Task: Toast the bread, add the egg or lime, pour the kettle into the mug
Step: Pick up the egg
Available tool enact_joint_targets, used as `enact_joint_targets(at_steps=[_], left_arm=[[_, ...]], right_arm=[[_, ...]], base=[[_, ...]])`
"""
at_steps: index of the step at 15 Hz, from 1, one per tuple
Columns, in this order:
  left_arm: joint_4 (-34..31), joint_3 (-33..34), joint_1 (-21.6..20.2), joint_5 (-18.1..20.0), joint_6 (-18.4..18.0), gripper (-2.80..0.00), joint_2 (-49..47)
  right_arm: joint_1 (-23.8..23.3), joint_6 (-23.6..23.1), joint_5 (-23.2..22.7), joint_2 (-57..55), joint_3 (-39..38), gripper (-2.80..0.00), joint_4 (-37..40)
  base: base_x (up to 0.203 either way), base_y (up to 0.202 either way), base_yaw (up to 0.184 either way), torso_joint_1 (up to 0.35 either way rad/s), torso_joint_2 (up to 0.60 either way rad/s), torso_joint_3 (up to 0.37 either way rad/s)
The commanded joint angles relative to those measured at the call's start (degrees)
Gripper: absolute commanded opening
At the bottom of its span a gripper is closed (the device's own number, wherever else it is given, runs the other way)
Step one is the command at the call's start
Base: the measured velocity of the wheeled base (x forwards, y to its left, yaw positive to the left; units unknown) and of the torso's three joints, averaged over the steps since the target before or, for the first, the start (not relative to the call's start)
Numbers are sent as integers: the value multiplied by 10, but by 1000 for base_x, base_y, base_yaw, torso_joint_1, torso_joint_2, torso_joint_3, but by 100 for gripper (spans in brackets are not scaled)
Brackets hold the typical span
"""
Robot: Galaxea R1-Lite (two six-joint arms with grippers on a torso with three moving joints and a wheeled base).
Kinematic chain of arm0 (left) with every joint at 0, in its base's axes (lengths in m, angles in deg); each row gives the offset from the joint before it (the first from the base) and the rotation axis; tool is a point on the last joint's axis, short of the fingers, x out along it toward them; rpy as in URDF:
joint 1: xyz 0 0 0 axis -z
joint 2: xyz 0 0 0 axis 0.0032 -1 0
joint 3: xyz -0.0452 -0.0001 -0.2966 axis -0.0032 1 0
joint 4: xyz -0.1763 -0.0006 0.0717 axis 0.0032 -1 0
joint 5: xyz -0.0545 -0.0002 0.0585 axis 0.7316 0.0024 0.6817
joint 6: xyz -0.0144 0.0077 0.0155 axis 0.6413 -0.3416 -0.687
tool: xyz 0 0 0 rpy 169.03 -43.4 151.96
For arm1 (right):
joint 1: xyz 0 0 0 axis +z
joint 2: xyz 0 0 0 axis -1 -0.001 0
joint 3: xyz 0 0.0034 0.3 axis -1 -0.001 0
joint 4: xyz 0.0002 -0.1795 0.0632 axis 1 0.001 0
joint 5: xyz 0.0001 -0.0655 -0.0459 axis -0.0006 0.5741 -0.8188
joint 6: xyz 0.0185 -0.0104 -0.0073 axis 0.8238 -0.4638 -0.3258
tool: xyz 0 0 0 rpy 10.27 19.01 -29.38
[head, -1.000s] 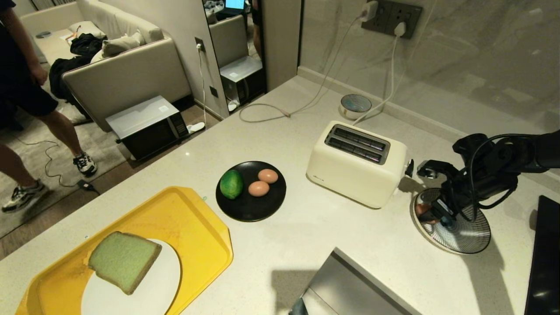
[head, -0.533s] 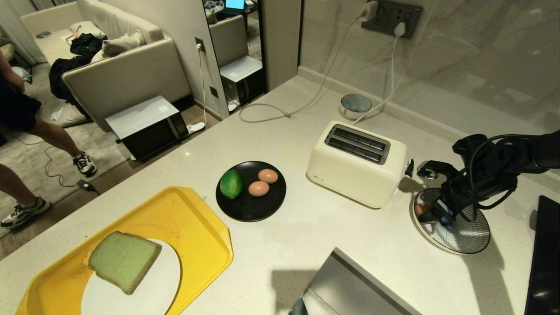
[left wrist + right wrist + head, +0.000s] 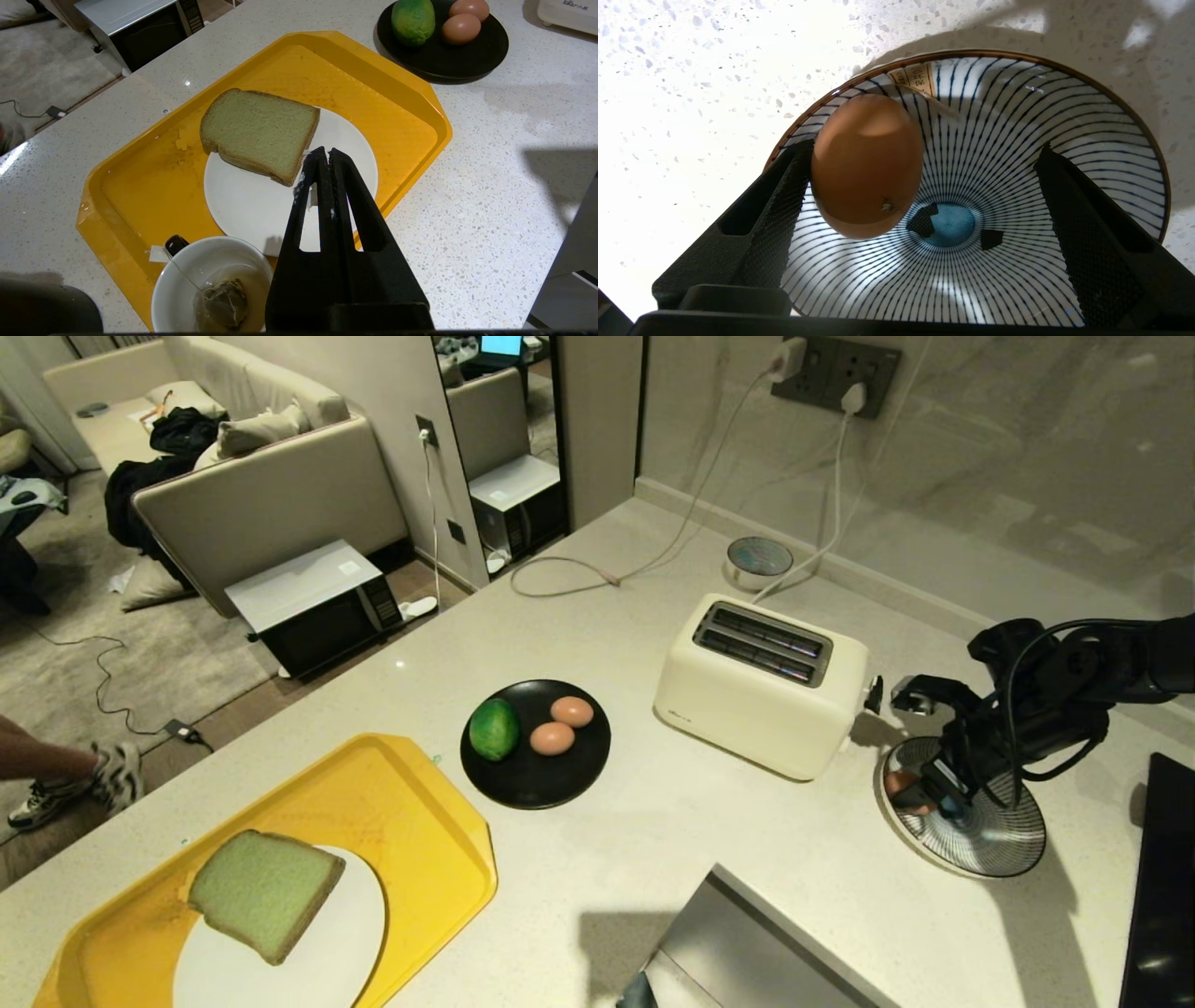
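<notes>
Robot's all matte black. The right arm is chunky, with loose black cables looping around the wrist. Both grippers, left and right, have long tapered fingers with hollow cutouts and textured inner pads.

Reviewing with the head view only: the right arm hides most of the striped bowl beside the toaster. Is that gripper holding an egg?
Observer: No. The right gripper is open. The egg lies in the bowl, against one finger and clear of the other.
Operator: I can't see the left gripper at all.
Observer: The left gripper is shut and empty, hovering over the yellow tray.
Operator: And the mug?
Observer: The mug stands on that tray beside the white plate, with a tea bag inside.
</notes>
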Motion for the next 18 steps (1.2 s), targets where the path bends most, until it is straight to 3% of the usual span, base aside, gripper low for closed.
enact_joint_targets(at_steps=[1, 10, 11, 18], left_arm=[[0, 0, 0, 0, 0, -280, 0], [0, 0, 0, 0, 0, -280, 0], [0, 0, 0, 0, 0, -280, 0], [0, 0, 0, 0, 0, -280, 0]], right_arm=[[5, -3, -1, 3, -5, 0, 1], [9, -3, 0, -6, -2, 0, 0], [9, -3, 0, -7, -2, -280, 0], [10, -4, -1, -10, 0, -280, 0]], base=[[0, 0, 0, 0, 0, 0], [0, 0, 0, 0, 0, 0], [0, 0, 0, 0, 0, 0], [0, 0, 0, 0, 0, 0]])
